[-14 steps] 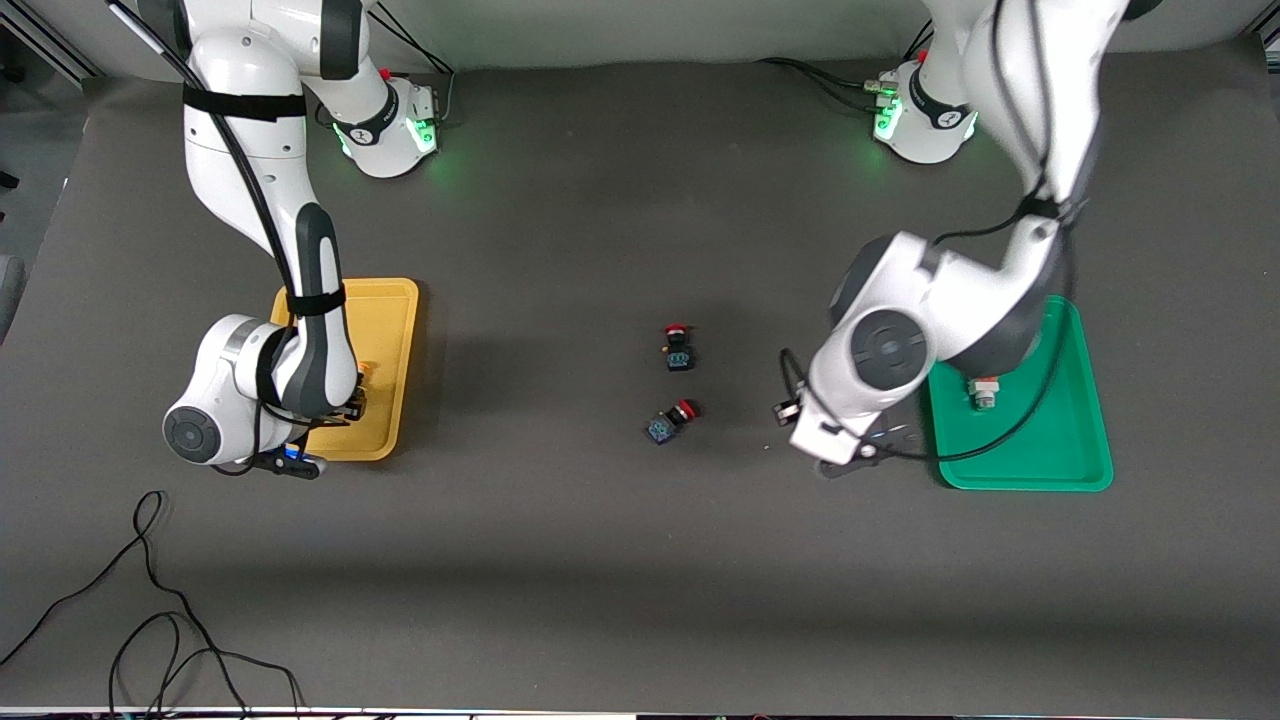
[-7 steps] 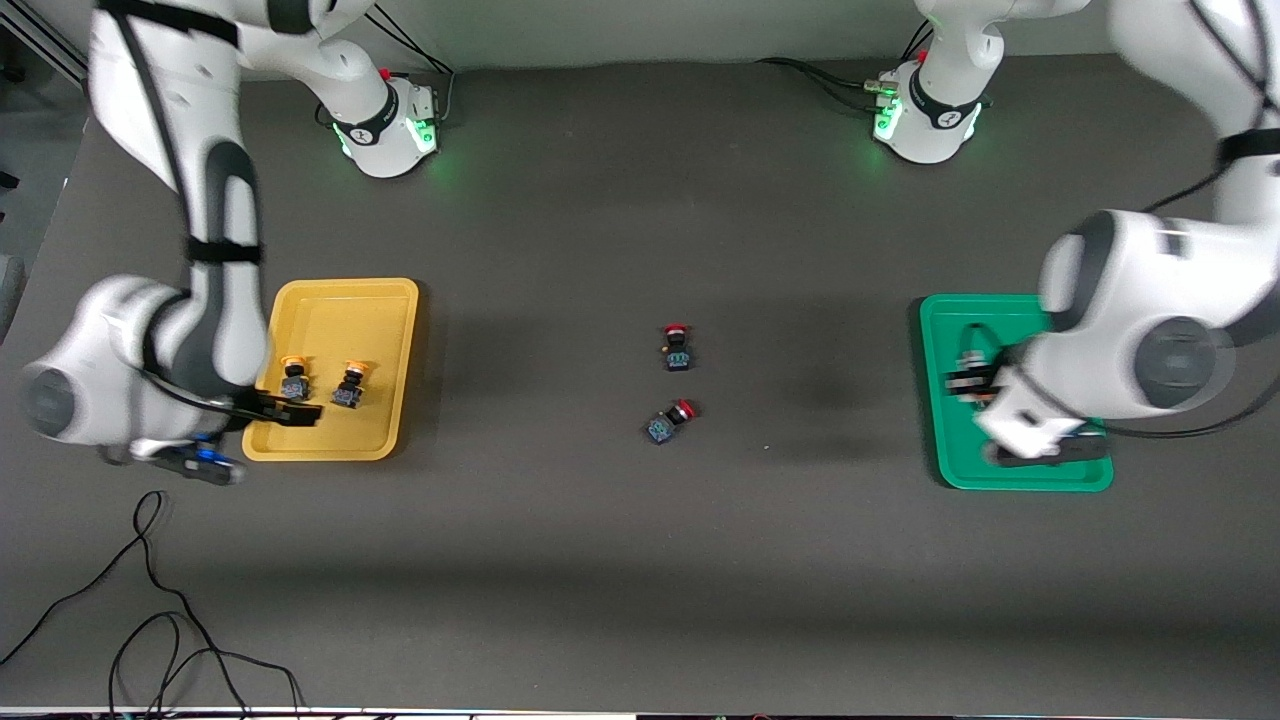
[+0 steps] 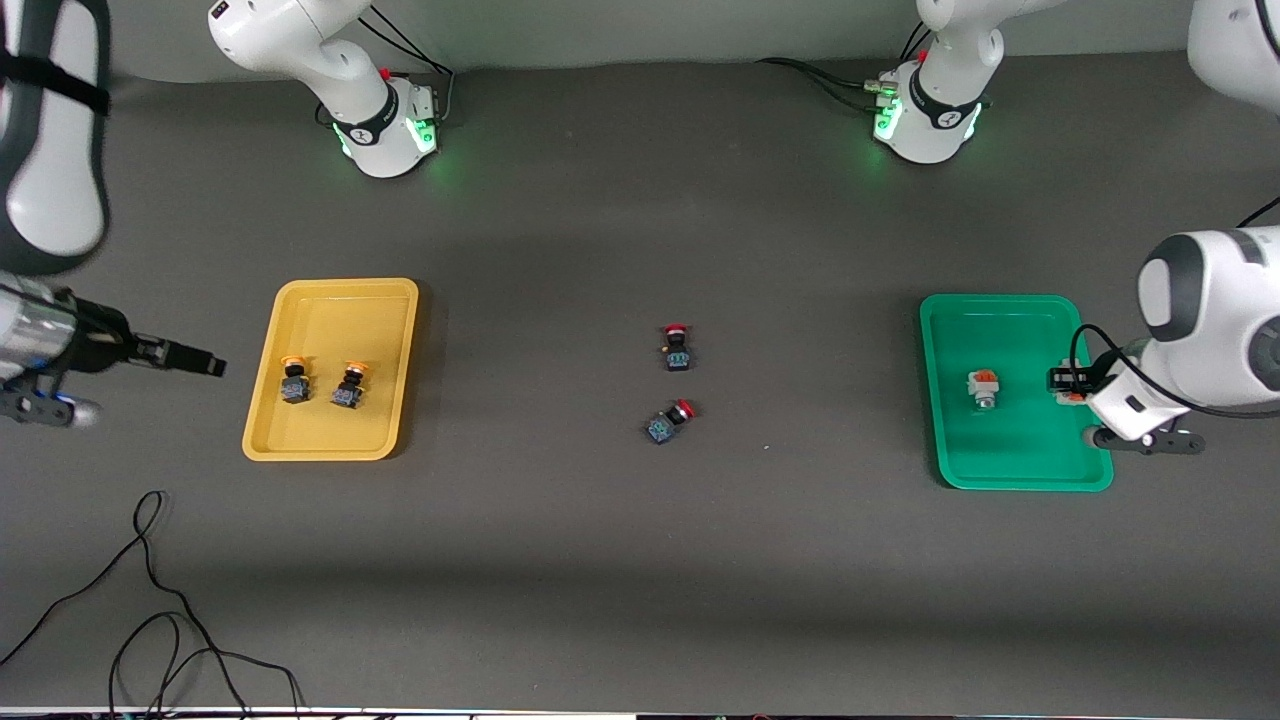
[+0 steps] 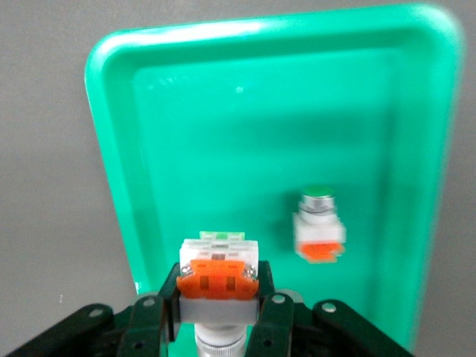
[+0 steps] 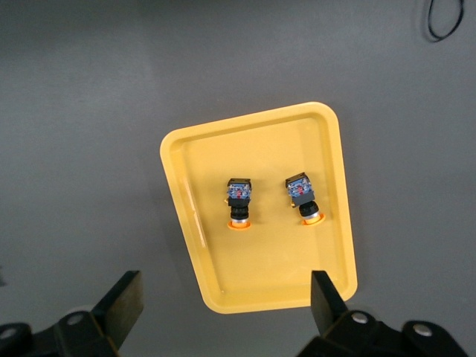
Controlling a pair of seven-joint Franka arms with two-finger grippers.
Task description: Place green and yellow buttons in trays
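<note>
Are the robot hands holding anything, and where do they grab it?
The left hand pinches a white-grey button with orange block by its sides, above the green tray. The right hand is open, empty.

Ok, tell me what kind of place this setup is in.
Probably a robotics lab bench: two arm bases bolted to a dark-matted table, loose cables trailing across it, and small switches sorted into a yellow tray and a green tray.

Dark grey table [image 3: 600, 580]; black cable [image 3: 150, 610] at right arm's end.
</note>
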